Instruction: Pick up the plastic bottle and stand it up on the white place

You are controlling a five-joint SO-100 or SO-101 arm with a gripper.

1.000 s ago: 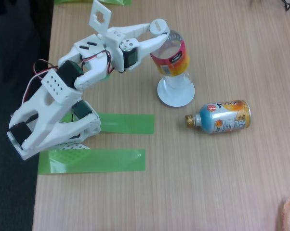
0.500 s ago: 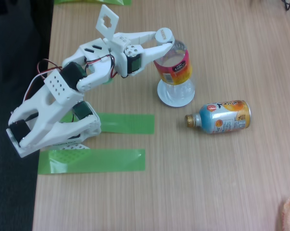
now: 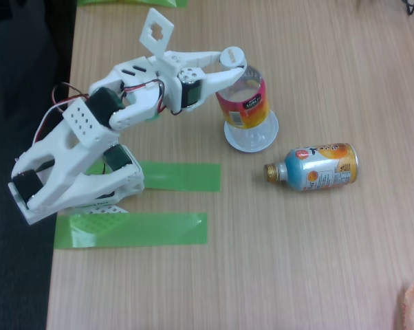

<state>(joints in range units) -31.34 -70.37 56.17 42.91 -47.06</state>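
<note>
Since half a second ago the bottle has shifted only a little: its top now leans slightly more toward the left of the fixed view, and the arm has barely changed its pose. From my remote seat I see the plastic bottle (image 3: 244, 103) standing with its base on the white place (image 3: 252, 133), nearly upright. The gripper (image 3: 229, 63) is closed on the plastic bottle near its top, with one finger pressed at the white cap; the other finger is partly hidden, but I see no gap between the fingers and the bottle.

I judge that the placing is almost done and the release remains. My worry is the opening of the jaws. The bottle is tall and light, and the plate is only a little wider than the base. If the bottle is still tilted when I open, it may tip over, probably away from the blue-and-orange bottle (image 3: 313, 167) lying just beside the plate on the wooden table (image 3: 296, 261). If one finger drags on the cap while I pull the arm back, it can pull the bottle down with it. I also cannot tell whether the base sits flat or on the plate's rim.
</note>
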